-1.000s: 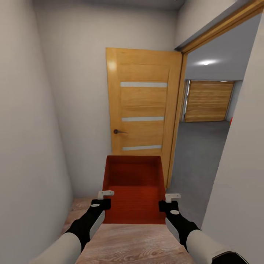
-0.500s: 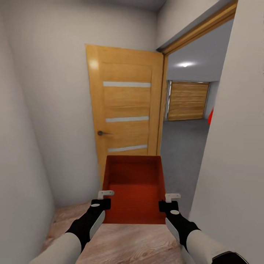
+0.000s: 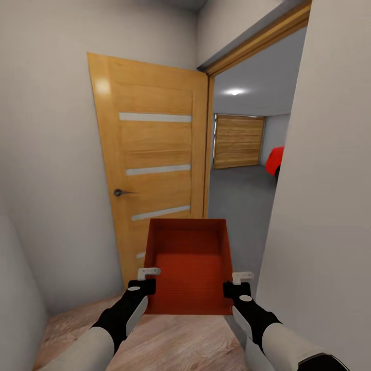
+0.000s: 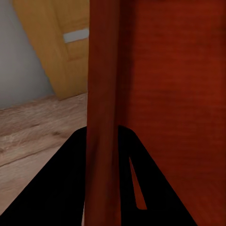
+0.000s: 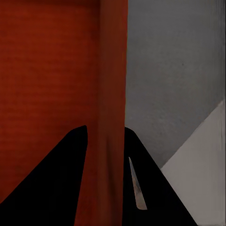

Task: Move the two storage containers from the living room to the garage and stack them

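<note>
The robot is standing in a narrow corridor with pale plain walls and a light wood plank floor, and an open wooden door with four frosted strips is leaning back against the left wall. Going to the right, the left gripper is pinching the left wall of the storage container, a smooth orange-red lidless bin. The right gripper is clamping its right wall, probably so the bin is travelling level. Through the doorway, the garage is showing dark grey concrete, a plank door and something red.
</note>
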